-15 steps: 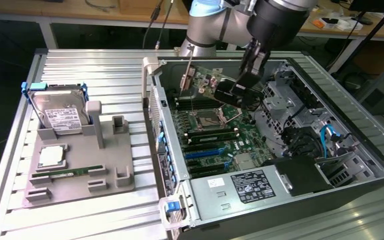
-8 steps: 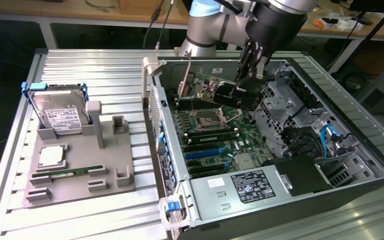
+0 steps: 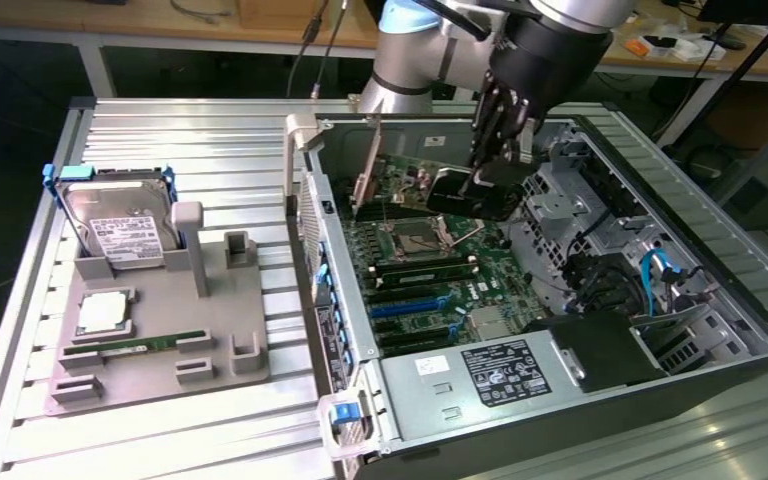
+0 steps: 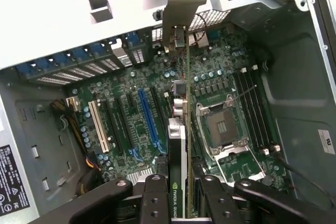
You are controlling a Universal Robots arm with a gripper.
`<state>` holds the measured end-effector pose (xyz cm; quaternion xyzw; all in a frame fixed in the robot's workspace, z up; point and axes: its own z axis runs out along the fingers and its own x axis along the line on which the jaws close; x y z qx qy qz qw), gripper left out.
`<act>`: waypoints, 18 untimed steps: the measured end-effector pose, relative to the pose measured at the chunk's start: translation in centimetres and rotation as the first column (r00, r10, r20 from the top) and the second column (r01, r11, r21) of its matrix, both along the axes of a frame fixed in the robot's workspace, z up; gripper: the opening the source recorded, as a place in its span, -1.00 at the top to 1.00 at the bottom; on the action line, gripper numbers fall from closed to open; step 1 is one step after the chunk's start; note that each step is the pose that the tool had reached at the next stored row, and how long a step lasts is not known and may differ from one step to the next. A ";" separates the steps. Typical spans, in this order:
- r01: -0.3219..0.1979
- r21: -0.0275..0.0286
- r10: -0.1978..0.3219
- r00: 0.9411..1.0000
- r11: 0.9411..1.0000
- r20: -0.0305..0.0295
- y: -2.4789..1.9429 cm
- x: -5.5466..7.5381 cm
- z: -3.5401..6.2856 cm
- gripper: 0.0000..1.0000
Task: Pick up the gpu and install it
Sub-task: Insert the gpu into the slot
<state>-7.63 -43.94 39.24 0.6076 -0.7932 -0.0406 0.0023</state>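
1. Right, the gripper [image 3: 475,178] is above the open case [image 3: 744,330], and it has the gpu [image 3: 462,196].
2. Jaws: clamped on the card, one finger against each flat face. From the wrist, the fingers [image 4: 155,195] sit either side of the thin edge, with the green logo strip showing between them.
3. Where it's gripped: at the end away from the bracket [image 4: 178,9], so nearly the whole card sticks out past the fingertips.
4. Attitude: the gpu stands on edge, faces upright, and from the wrist it reads as a narrow line.
5. Long axis: it runs from the jaws straight out toward the case's rear wall, parallel to the blue slot [image 4: 146,114] and the other slots on the board [image 4: 126,98].
6. Pointing: bracket end leads. It points toward the rear wall, clear of the row of blue slot covers [image 4: 79,59].
7. Position over the board: the card's line falls between the blue slot and the socket [image 4: 223,127], just beside the socket's frame.
8. Contact: the card's lower edge is not touching a slot but hanging well above them.
9. From the exterior view: the black face of the gpu hangs below the fingers at the far end of the case, beyond the socket, with the power supply [image 3: 491,372] at the near end.
10. Outside the case, on the exterior view's left: the drive [image 3: 117,225] stands in the grey holder [image 3: 157,385] and a RAM stick [image 3: 131,347] lies flat in it, both well apart from the gripper.
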 end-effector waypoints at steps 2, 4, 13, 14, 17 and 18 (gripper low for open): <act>-0.028 0.001 0.028 1.000 1.000 0.001 0.00 0.0 -0.08 0.46; -0.080 0.001 0.080 0.997 0.997 0.002 0.00 0.0 -0.25 0.46; -0.249 0.001 0.249 0.968 0.968 0.005 0.00 0.0 -0.89 0.46; -0.270 0.001 0.270 0.963 0.963 0.005 0.00 0.0 -0.97 0.46; -0.326 0.000 0.326 0.945 0.945 0.005 0.00 0.0 -1.24 0.46; -0.338 -0.001 0.338 0.941 0.941 0.006 0.00 0.1 -1.41 0.46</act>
